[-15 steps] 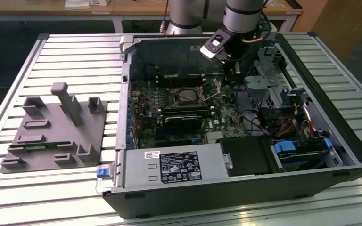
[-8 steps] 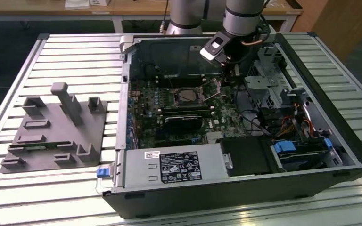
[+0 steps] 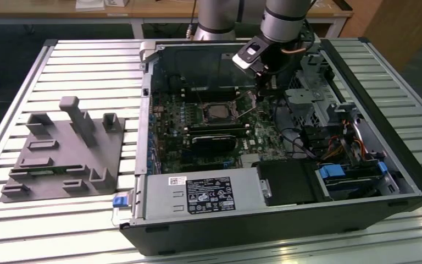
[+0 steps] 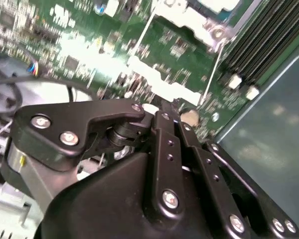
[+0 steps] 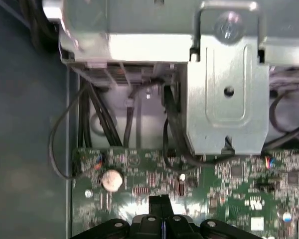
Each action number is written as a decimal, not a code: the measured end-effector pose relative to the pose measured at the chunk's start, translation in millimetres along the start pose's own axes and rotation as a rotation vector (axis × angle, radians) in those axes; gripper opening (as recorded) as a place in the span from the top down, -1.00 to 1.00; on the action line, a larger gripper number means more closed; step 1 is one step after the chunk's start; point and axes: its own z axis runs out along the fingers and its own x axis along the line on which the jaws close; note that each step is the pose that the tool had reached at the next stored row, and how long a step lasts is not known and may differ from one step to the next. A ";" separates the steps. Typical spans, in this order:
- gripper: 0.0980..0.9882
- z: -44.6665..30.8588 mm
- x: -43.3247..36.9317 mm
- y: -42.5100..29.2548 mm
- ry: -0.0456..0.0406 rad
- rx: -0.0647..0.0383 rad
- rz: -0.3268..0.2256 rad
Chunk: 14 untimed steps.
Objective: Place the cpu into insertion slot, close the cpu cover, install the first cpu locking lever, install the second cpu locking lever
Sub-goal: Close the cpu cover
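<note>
Insertion slot (image 3: 217,111) in exterior view

Slatted metal worktop (image 3: 86,66), glare along its near edge. Behind it: wooden desk (image 3: 50,11) w/ white legs, dark floor (image 3: 20,33); wooden cabinet (image 3: 401,27) by a far corner.

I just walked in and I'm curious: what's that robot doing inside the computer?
A robot arm reaches into the open computer case. Its shut tool is down close to the green circuit board, on the exterior view's right of the square insertion slot. I can't see anything held in it.
</note>
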 end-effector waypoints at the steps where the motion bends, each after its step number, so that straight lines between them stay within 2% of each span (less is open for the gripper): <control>1: 0.98 0.0 0.0 0.0 0.0000 0.001 0.000; 7: 0.98 0.1 0.1 -1.5 -0.0001 0.001 0.000; 14: 0.98 0.4 0.0 -14.2 0.0001 0.001 0.000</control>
